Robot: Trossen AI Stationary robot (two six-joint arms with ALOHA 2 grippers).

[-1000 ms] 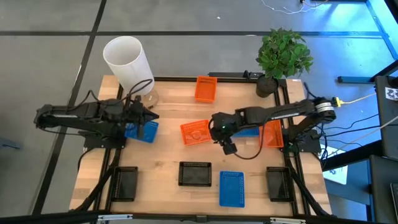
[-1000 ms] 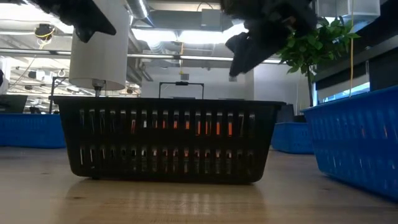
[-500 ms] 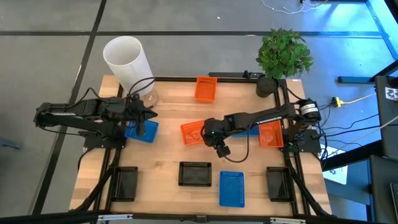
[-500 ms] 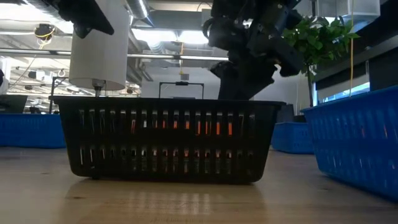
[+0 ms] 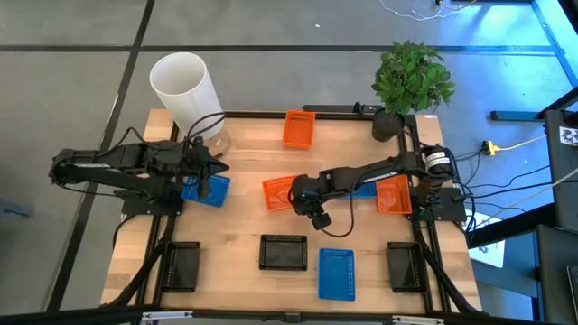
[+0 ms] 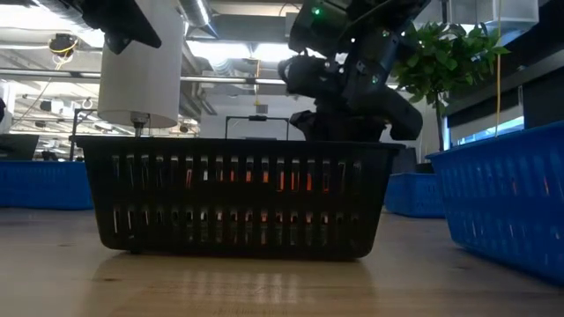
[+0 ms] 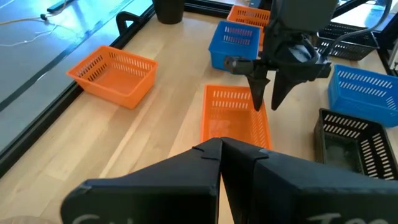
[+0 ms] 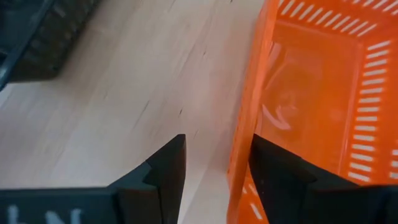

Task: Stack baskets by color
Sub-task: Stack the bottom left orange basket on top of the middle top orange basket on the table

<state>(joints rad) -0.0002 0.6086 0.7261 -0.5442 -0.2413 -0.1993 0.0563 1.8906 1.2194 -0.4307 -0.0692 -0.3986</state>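
An orange basket [image 5: 280, 192] lies mid-table. My right gripper [image 5: 305, 199] is low at its near right corner, open. In the right wrist view one finger [image 8: 166, 169] stands outside the basket's near long wall [image 8: 249, 118] and the other [image 8: 280, 177] over the inside. A second orange basket [image 5: 299, 128] sits at the far edge and a third [image 5: 393, 194] at the right. My left gripper [image 5: 215, 167] hovers shut and empty above a blue basket [image 5: 206, 190] at the left. Black baskets [image 5: 284, 252] and another blue basket [image 5: 337, 273] line the near edge. My right gripper [image 8: 214, 168] comes slanting down from the table's right, with its open fingers astride the orange basket's near long wall [image 7: 264, 118] near the wall's right end. Whether either finger touches the wall, I cannot tell. The basket rests flat on the table.
A tall white cylinder [image 5: 185, 88] stands at the far left corner and a potted plant [image 5: 411, 79] at the far right. A blue basket [image 5: 363, 190] lies under my right arm. Bare wood shows between the middle baskets and the near row.
My right gripper has come down and toward the table's left, from above the bare wood to the orange basket's near right corner, staying open. The baskets have kept their places.
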